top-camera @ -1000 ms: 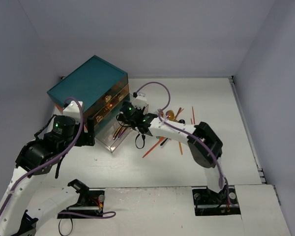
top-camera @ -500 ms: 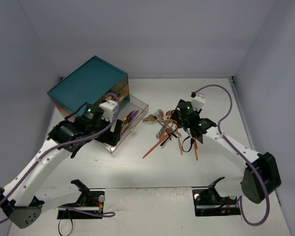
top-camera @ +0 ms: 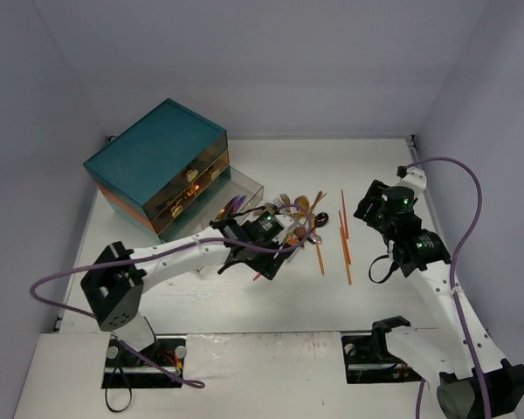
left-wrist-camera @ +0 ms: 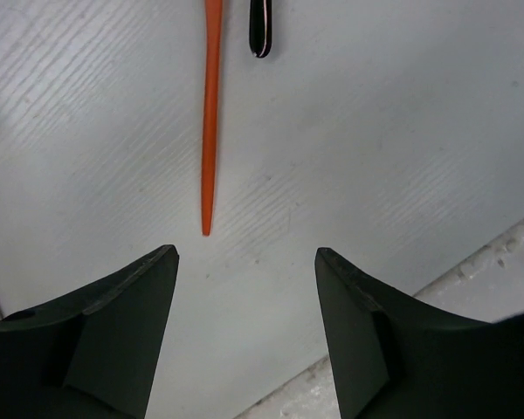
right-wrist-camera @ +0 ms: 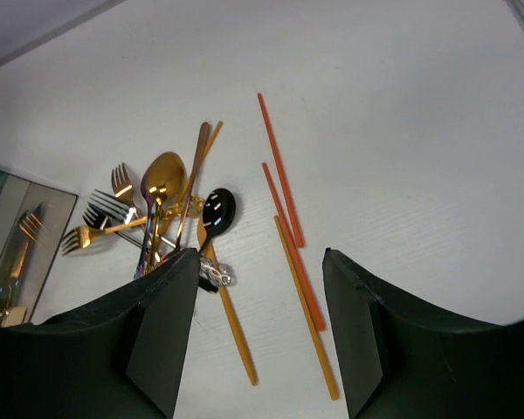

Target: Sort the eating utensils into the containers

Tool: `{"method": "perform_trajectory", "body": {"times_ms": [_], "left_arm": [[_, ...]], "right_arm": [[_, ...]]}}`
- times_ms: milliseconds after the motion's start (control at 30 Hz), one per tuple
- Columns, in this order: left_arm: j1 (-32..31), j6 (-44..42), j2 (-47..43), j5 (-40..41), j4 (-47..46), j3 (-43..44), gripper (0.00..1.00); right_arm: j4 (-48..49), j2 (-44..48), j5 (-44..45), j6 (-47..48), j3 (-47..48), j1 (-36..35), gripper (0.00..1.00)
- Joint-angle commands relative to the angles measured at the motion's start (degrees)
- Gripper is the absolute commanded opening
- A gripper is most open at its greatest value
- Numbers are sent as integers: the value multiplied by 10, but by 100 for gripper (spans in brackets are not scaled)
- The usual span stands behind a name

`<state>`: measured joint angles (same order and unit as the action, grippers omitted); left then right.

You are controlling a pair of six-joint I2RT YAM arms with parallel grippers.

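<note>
Top external view: the teal chest [top-camera: 153,157] sits at the upper left of the table [top-camera: 244,301]. Its open drawer [top-camera: 249,190] is pulled out toward the middle, with some cutlery [top-camera: 230,209] lying in it. Just right of that drawer, a heap of forks and spoons [top-camera: 295,218] lies near the centre of the frame. Three orange chopsticks [top-camera: 344,244] lie apart from the heap, further right. The left arm reaches from the lower left to the near side of the heap. The right arm stands at the right, its wrist near the chopsticks.

Left wrist view: the left gripper [left-wrist-camera: 244,255] is spread wide and holds nothing, with bare table below it. A single orange chopstick [left-wrist-camera: 211,113] runs down from the top edge, and its tip ends just above the gap between the fingers. The rounded end of a black handle [left-wrist-camera: 259,30] shows beside it at the top.

Right wrist view: the right gripper [right-wrist-camera: 260,255] is likewise wide apart and empty. The three orange chopsticks lie roughly parallel at centre frame. Left of them, a black spoon [right-wrist-camera: 218,209], a gold spoon [right-wrist-camera: 163,175] and several forks [right-wrist-camera: 113,205] overlap. At the left edge, a gold fork [right-wrist-camera: 22,237] lies inside the drawer.
</note>
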<state>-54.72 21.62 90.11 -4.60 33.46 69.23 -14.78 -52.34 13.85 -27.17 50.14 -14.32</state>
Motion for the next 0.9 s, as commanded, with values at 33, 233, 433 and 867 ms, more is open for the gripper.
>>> {"method": "perform_trajectory", "body": {"times_ms": [33,233,433,867], "left_arm": [[-14,2,60,8,-82,43,58],[-13,-12,134,40,-91,60,52],[-11,-26,168,88,-93,62,50],[8,-12,191,103,-85,59,10]], "right_arm": [[-33,21,-68,41,-1,13,56],[-54,60,-114,34,-11,13,56],[-81,104,-131,26,-24,8,56],[-104,144,-114,26,-18,-58,56]]}}
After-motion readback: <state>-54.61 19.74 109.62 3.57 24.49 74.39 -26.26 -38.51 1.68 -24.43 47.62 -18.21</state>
